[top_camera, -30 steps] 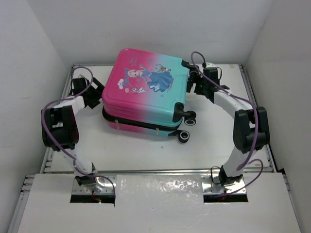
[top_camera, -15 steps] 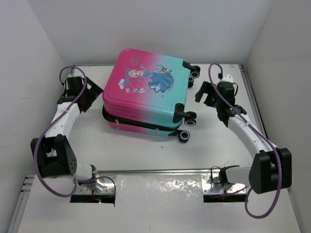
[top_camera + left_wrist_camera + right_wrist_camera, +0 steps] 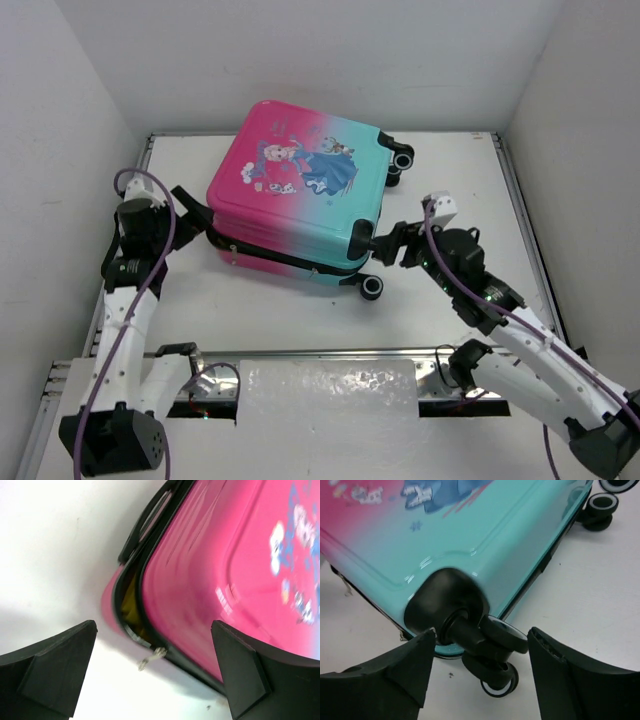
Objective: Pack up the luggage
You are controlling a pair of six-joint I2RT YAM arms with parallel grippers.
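1. The left gripper [image 3: 154, 627] stands wide open with nothing between its dark, matte fingers [image 3: 55, 667]. It faces the pink corner of the luggage [image 3: 210, 570], near it; whether they touch I cannot tell.
2. The right gripper [image 3: 482, 632] is likewise spread wide, empty, and faces the teal corner. In its wrist view a black caster wheel [image 3: 495, 680] and its stem lie between the fingers, with daylight on both sides.
3. The luggage [image 3: 300, 200] lies flat on its side between the two grippers, toward the far middle of the table [image 3: 450, 170], picture side up.
4. Its shell is hard and glossy, with rounded corners and shallow moulded ridges. The colour runs from pink on the left to teal on the right, with a cartoon print.
5. At the pink corner the two halves gape slightly; something yellow [image 3: 129, 597] shows in the slit, and a small metal zipper pull [image 3: 150, 658] hangs there. A black handle [image 3: 150, 517] sits on the edge.
6. The table is smooth and white, framed by pale rails and enclosed by plain white walls [image 3: 300, 50] on three sides.
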